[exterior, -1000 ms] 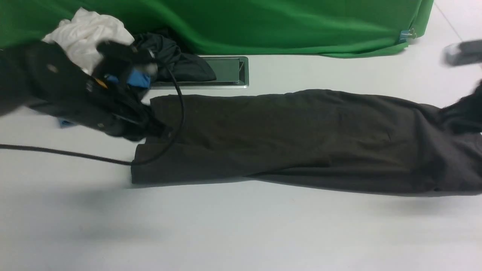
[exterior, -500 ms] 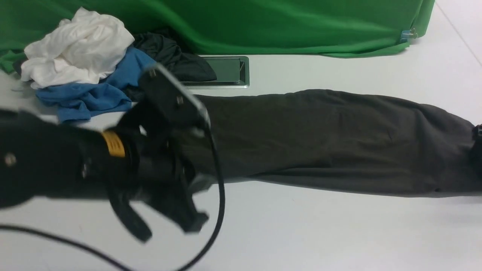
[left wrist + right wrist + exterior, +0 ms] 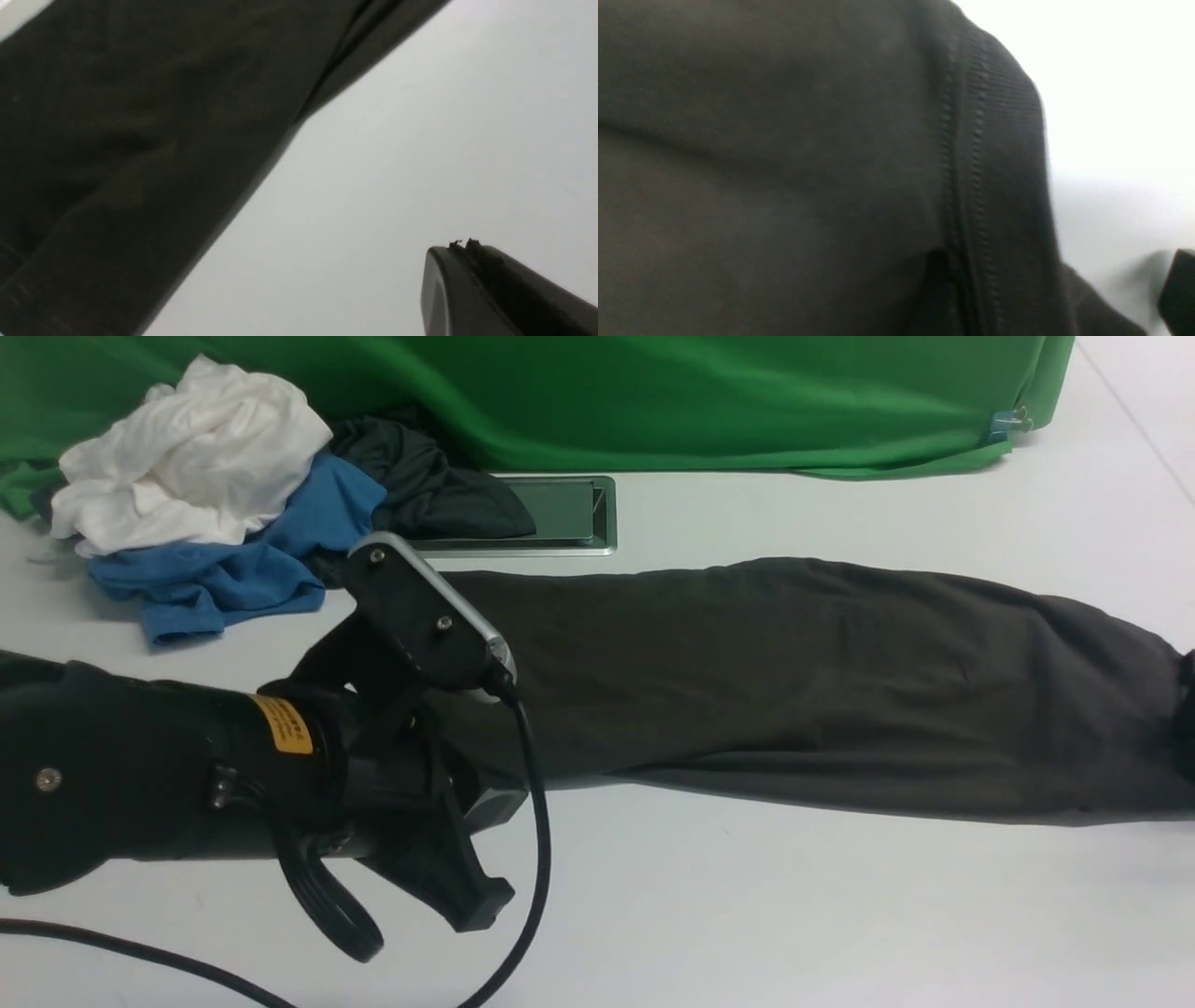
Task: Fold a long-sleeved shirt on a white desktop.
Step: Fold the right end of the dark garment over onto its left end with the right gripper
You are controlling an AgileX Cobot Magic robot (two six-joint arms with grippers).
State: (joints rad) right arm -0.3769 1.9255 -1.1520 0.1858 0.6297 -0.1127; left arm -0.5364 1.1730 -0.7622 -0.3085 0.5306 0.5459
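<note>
Lying flat along the bench (image 3: pixel 747 915), the long-sleeved shirt (image 3: pixel 794 681) was folded into a long dark band running left to right. Left gripper (image 3: pixel 467 887) sat at its left end, jaws together, holding nothing. Right gripper barely showed at the far right edge; jaws apart, over the collar end

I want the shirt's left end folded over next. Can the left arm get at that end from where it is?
Probably yes. The left gripper hangs shut just beside the shirt, at its left end's near edge, with bare desktop around it and nothing between. It would have to open first.
</note>
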